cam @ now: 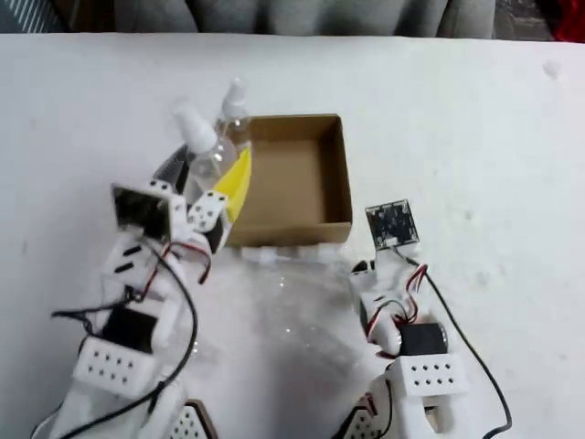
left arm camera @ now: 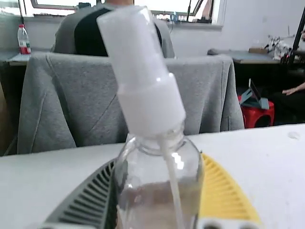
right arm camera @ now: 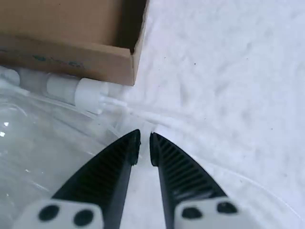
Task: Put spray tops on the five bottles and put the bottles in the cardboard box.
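Plastic bottle [left arm camera: 157, 191], spray top [left arm camera: 143, 71] on, beside the cardboard box [cam: 292, 234].
Our left fingers [left arm camera: 224, 193] clamp it; our right fingers [right arm camera: 119, 167], almost closed and empty, sit by loose spray tops [right arm camera: 88, 93] on the desk [cam: 475, 119].

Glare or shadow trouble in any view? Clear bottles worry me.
High view: the bottle is pale against the bright white table; small glints on clear plastic before the cardboard box. Left wrist view: bright windows backlight the scene, a highlight on the bottle's shoulder. Right wrist view: glints on clear plastic, the box's inner wall shadowed.
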